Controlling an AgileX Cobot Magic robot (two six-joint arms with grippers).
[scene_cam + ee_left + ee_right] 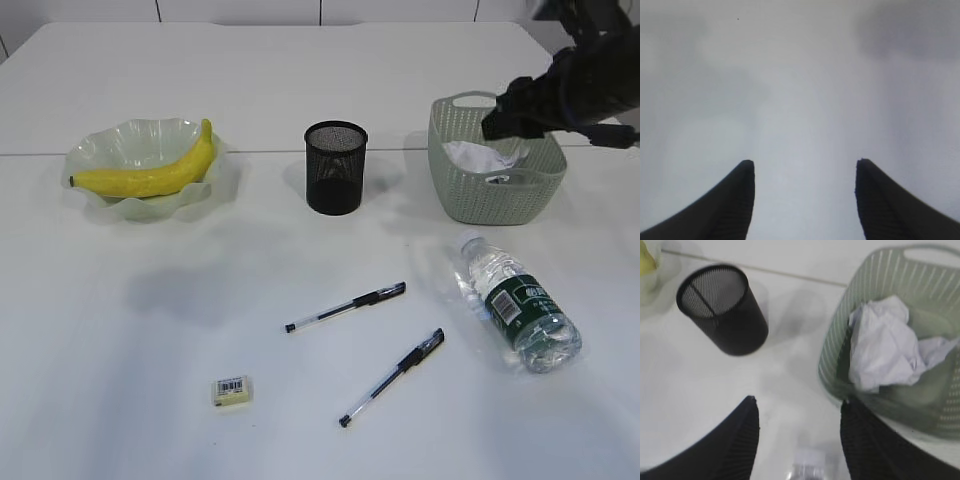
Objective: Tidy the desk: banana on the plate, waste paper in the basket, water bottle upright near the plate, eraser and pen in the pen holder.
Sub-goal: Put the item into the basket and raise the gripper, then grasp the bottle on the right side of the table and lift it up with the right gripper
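Judging progress: banana (150,174) on plate (100,148), paper (885,347) in basket (470,190); bottle (518,305), pens (345,307), eraser (232,390) left; left end effector open, right part open, both empty

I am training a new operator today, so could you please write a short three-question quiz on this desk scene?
1. True or false: the banana lies on the plate.
2. How many pens lie on the desk?
3. Which item still needs standing up? A) pen holder B) water bottle C) basket

Key:
1. True.
2. Two; both are outside the pen holder, as is the eraser.
3. B; the bottle lies on its side, while the waste paper is in the basket.
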